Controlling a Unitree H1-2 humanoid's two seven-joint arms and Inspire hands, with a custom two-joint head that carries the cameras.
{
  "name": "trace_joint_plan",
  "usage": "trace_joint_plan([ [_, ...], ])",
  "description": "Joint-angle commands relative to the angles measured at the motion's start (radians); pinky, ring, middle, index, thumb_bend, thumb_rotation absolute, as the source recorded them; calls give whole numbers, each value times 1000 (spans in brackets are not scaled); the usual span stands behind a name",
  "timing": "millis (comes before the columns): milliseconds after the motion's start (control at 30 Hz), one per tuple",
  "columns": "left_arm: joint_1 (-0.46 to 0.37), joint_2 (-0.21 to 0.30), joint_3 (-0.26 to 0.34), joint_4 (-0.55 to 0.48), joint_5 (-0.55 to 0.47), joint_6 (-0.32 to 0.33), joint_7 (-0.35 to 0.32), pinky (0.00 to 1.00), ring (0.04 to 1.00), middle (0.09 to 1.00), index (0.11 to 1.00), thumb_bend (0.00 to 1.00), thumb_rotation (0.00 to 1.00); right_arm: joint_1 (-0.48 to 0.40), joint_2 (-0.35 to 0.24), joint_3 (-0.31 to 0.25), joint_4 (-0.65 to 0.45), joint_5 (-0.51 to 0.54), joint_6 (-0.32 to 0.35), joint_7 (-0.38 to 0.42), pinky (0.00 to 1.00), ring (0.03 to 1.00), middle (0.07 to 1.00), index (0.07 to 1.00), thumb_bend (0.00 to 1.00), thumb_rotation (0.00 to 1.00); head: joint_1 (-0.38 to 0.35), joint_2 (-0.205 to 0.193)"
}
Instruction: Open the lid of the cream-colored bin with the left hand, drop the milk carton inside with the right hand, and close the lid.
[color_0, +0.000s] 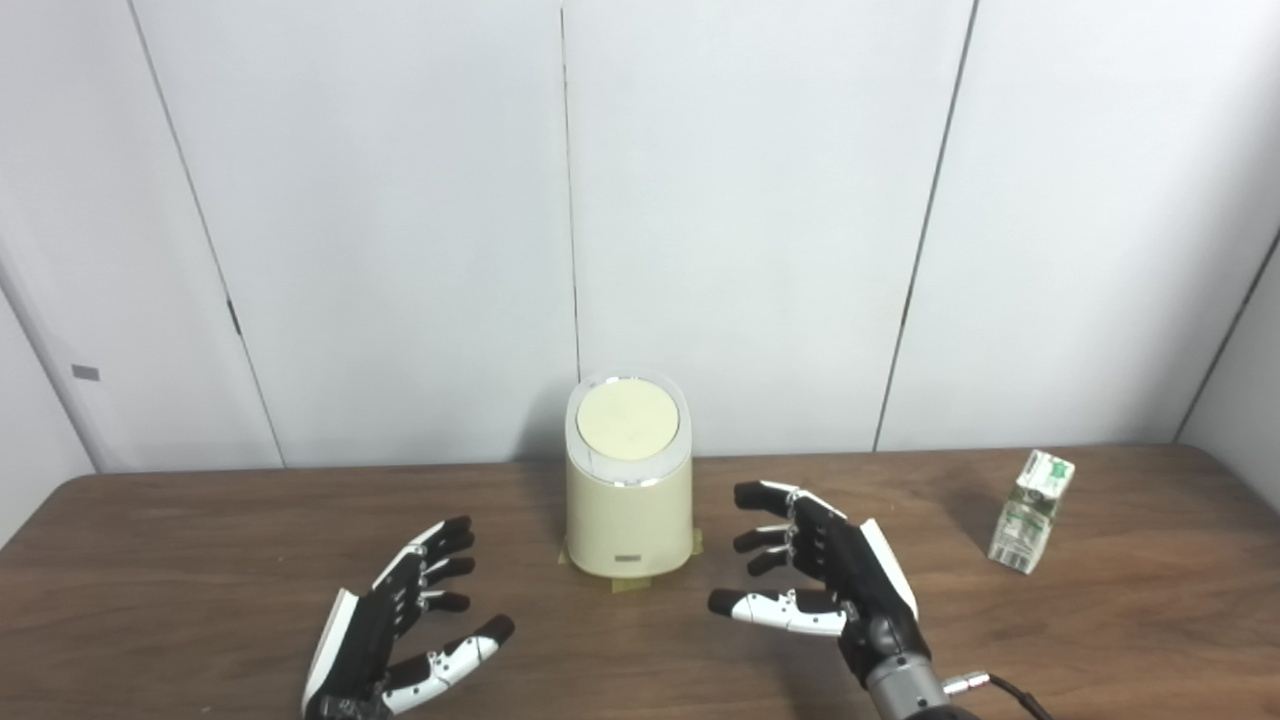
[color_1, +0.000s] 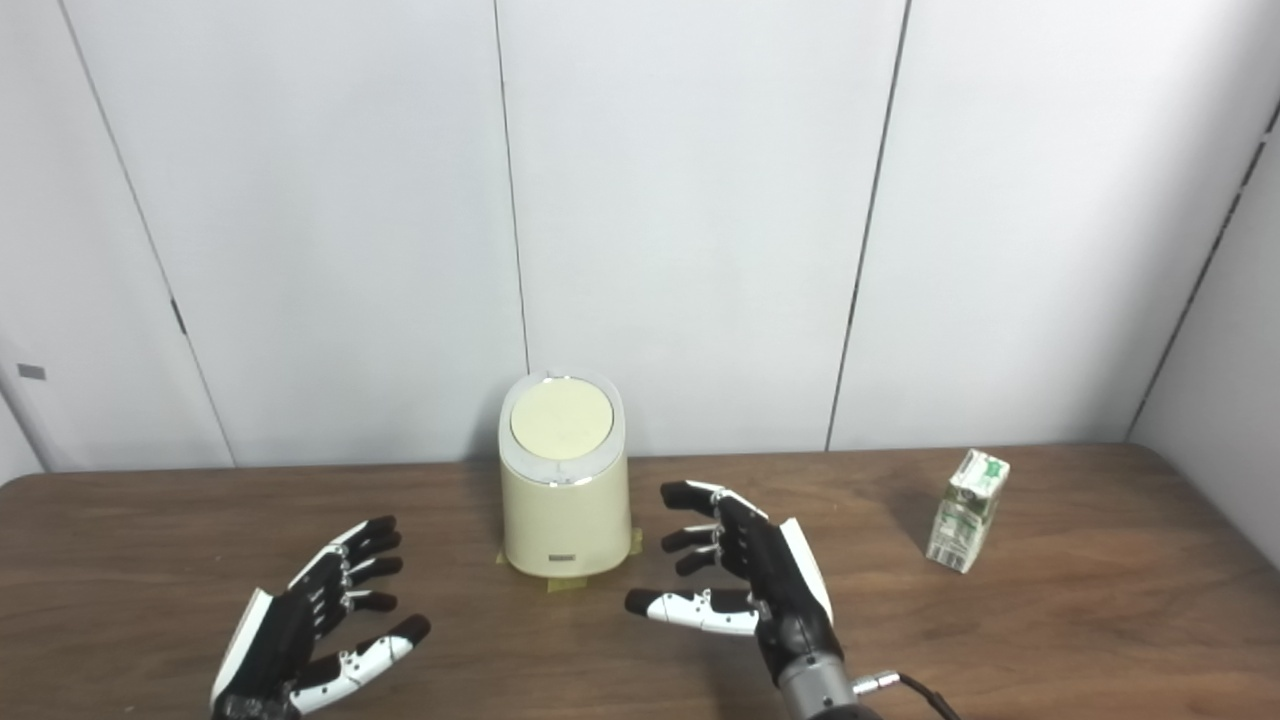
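- Cream-colored bin (color_0: 628, 500) stands mid-tabletop (color_0: 200, 540), lid (color_0: 627, 418) shut.
- Milk carton (color_0: 1031, 511) (tilted slightly) sits at 3 o'clock from the bin, well apart.
- Left hand (color_0: 395, 635) at 7 o'clock, right hand (color_0: 825, 575) at 4 o'clock, fingers (color_0: 765, 495) apart, empty.

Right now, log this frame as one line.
stage: start | bin lid: shut | milk carton: on table, right of bin | left hand: open | right hand: open

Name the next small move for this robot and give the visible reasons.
Probably the left hand should reach up to the lid of the bin: the lid lies shut, both hands are open and empty, and the carton stands untouched far off to the right of the right hand.
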Motion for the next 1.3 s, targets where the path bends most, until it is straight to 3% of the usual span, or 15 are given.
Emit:
trace_joint_plan([
  [0,-42,-2,-3,-6,9,-37,11,675,793,843,853,716,249,-46,-2,-2,-17,3,-28,-2,496,617,763,715,671,37,2,-3],
  [300,-74,-46,-22,-14,56,0,40,706,818,850,871,684,311,-64,-3,-6,27,21,-53,-1,510,622,761,708,667,43,19,-19],
  [433,-157,-40,-13,-7,79,49,43,730,854,897,950,750,340,-76,-3,-9,55,29,-75,-3,503,631,756,705,674,55,24,-29],
  [533,-217,-28,-9,5,90,84,39,804,903,950,995,790,370,-83,-2,-9,68,31,-89,-3,507,632,752,701,668,56,27,-35],
  [700,-351,6,-23,46,157,161,40,926,984,998,1000,866,429,-93,0,-12,88,46,-119,-3,517,620,740,709,664,48,38,-46],
  [867,-452,24,-40,100,203,204,40,912,1000,1000,1000,907,431,-97,3,-14,104,56,-145,-3,522,617,724,713,657,47,36,-50],
  [933,-487,28,-46,118,219,223,43,962,1000,1000,1000,922,437,-97,4,-13,106,57,-149,-4,510,616,720,713,651,41,34,-50],
  [1267,-620,10,-73,278,324,273,145,1000,1000,1000,1000,940,447,-95,14,-12,94,66,-132,-3,508,589,732,719,652,17,32,-51],
])
